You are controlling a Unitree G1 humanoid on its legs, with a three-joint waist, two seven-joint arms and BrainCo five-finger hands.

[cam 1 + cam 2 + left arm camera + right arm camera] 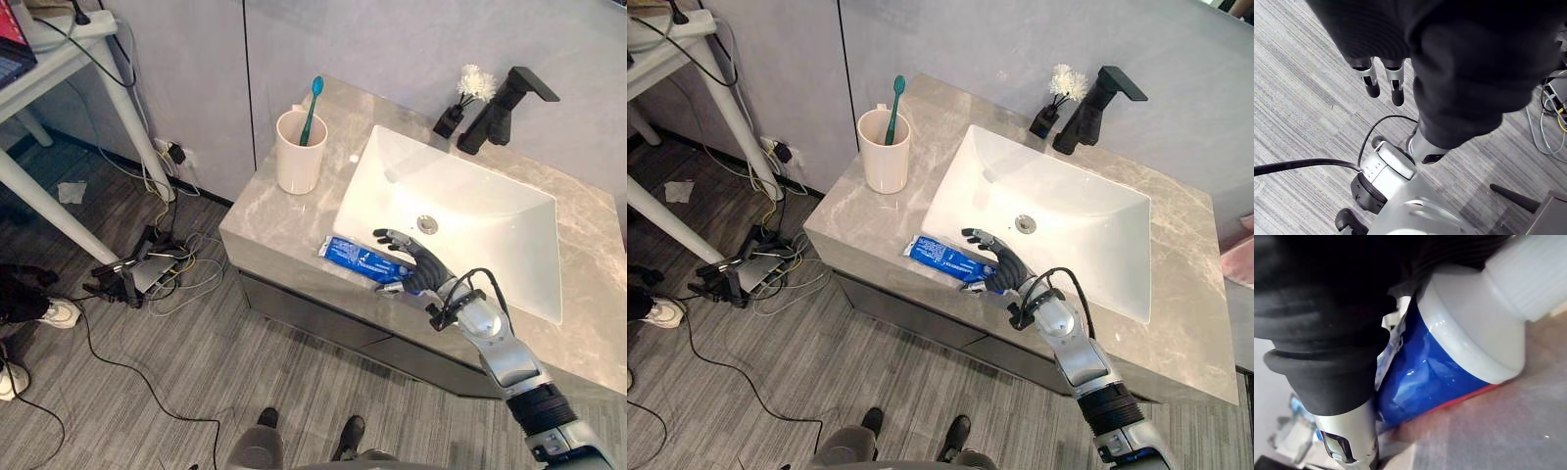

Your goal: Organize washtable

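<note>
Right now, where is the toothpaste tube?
In the left eye view, the toothpaste tube lies on the counter, in front of the sink, its cap end in the right hand.

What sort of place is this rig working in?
Likely a bathroom vanity mock-up in a lab: white sink in a stone counter with a black faucet, a cup holding a toothbrush, a toothpaste tube; loose cables on the floor beside it.

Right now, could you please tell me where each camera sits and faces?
Left eye view: on the head, looking down at the washtable; right hand shows.
Right eye view: beside it, same scene; both share the toothpaste tube.
Left wrist view: on the left wrist, facing the floor; left hand hangs open.
Right wrist view: on that wrist, against the tube its hand grasps.
</note>
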